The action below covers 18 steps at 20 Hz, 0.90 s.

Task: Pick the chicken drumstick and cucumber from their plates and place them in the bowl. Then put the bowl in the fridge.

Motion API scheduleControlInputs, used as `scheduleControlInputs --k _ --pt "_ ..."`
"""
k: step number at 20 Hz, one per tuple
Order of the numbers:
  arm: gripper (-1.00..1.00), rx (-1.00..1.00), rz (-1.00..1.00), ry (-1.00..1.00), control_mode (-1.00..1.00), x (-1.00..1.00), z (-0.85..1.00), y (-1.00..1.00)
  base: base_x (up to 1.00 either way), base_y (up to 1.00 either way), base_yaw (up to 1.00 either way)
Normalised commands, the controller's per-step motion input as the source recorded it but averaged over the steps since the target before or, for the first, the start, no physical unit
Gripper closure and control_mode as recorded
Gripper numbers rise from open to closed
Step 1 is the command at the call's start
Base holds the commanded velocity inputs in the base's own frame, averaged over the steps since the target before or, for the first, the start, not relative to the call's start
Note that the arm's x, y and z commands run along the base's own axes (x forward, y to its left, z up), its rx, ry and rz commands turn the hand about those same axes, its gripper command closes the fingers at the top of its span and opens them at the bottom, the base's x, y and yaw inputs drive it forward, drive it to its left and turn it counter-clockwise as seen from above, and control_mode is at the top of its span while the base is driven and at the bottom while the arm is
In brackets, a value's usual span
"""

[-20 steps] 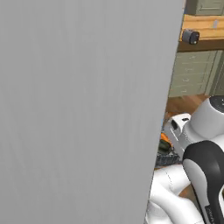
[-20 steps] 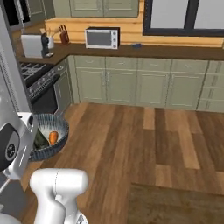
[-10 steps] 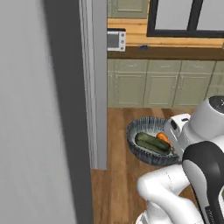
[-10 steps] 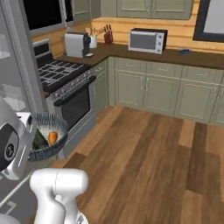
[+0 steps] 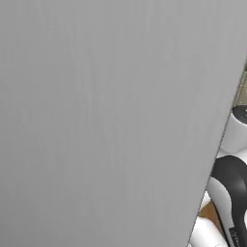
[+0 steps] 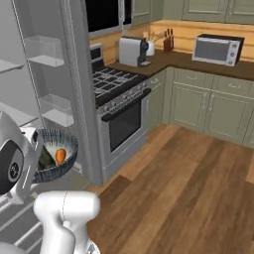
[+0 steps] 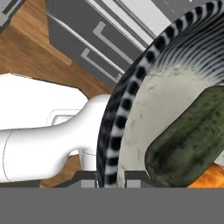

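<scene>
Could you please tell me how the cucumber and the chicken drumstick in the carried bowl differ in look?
The dark green, mottled, elongated cucumber is the longer and bulkier of the two; the small orange-brown chicken drumstick is shorter and rounder. In the hand view the cucumber shows at length, while the drumstick peeks out as an orange sliver beneath it. Both lie together inside the ribbed dark grey-blue bowl, whose rim the shut gripper pinches.
</scene>
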Motion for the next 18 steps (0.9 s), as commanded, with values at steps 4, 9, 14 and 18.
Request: scheduleControlInputs --k 4,9,14,18 --pt "1.00 0.00 0.00 0.00 1.00 0.00 0.00 0.00 0.00 0.79 0.39" --pt "1.00 0.00 0.00 0.00 1.00 0.00 0.00 0.00 0.01 0.35 0.50" --pt "1.00 0.00 0.00 0.00 1.00 0.00 0.00 0.00 0.00 -0.16 0.45" --pt "1.00 0.00 0.00 0.00 1.00 0.00 0.00 0.00 -0.03 -0.03 0.41"
